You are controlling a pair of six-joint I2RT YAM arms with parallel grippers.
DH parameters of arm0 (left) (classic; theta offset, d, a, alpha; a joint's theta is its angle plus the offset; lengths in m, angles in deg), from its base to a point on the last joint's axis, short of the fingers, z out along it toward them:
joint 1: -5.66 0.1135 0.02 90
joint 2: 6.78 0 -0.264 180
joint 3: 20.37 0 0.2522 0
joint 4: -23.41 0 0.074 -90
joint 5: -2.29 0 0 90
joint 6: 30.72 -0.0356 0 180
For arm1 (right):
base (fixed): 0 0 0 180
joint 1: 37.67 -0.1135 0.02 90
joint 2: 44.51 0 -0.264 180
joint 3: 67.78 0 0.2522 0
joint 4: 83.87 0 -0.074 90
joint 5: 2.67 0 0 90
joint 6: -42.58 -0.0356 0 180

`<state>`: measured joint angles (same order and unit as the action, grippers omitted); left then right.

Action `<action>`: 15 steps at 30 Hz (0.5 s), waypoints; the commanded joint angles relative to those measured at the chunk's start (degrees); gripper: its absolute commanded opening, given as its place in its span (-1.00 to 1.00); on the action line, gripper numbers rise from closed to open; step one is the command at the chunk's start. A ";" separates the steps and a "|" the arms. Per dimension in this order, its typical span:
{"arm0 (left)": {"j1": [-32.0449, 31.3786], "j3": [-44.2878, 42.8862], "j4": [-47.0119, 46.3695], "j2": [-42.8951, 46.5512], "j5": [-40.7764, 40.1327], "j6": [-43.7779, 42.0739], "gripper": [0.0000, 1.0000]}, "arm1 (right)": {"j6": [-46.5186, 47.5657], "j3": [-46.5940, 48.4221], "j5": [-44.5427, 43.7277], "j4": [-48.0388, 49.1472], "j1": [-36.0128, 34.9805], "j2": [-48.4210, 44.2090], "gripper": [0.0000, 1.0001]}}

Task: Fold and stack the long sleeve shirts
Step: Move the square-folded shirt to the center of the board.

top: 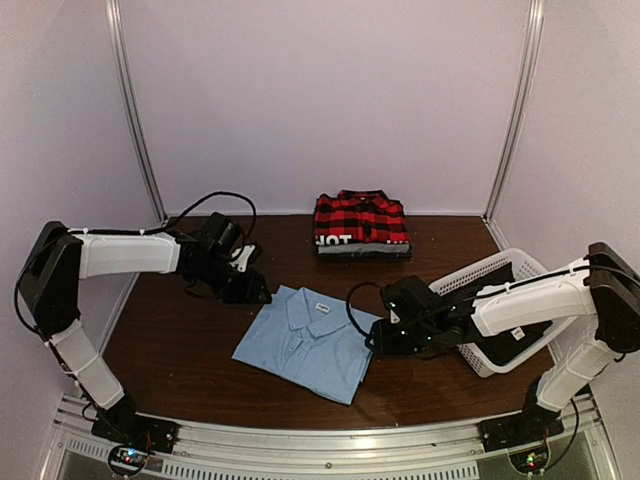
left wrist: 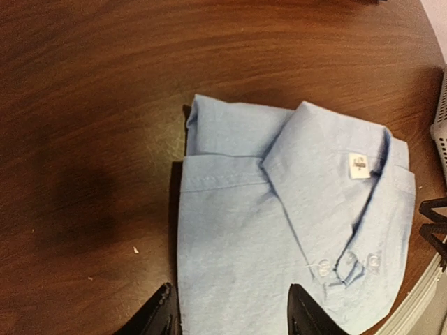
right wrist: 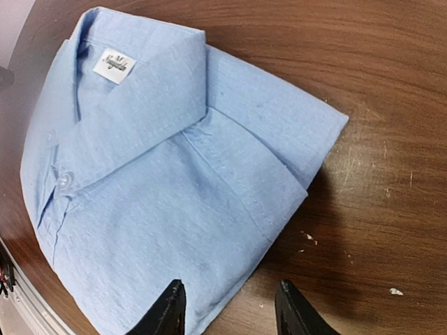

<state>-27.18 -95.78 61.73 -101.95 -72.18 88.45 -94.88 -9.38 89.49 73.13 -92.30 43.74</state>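
A light blue long sleeve shirt [top: 305,340] lies folded on the brown table, collar and label facing up. A red-and-black plaid shirt [top: 360,222] sits folded at the back of the table. My left gripper [top: 256,291] hovers at the blue shirt's far-left corner. Its jaws stand open in the left wrist view [left wrist: 234,313], with the shirt's [left wrist: 279,223] edge between the tips. My right gripper [top: 378,338] is at the shirt's right side. It is also open [right wrist: 230,308], straddling the folded shirt's [right wrist: 154,174] edge without clamping it.
A white mesh basket [top: 500,272] stands at the right, behind the right arm, and its corner shows in the left wrist view [left wrist: 440,105]. White walls and metal posts enclose the table [top: 180,340]. A metal rail runs along the near edge.
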 commanded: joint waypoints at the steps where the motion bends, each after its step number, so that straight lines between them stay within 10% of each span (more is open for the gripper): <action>1: 0.58 0.36 -0.02 -3.80 -0.23 -4.46 0.11 | -1.90 -1.84 0.56 4.75 -0.01 1.67 -0.10; 15: 0.50 3.88 -2.55 -6.87 -0.87 -2.10 0.12 | -1.96 -3.55 1.36 9.06 0.62 6.57 -0.15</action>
<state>-26.83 -93.66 61.54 -108.16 -73.82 85.96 -96.76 -11.89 90.58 80.65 -92.10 48.74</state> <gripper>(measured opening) 0.561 0.433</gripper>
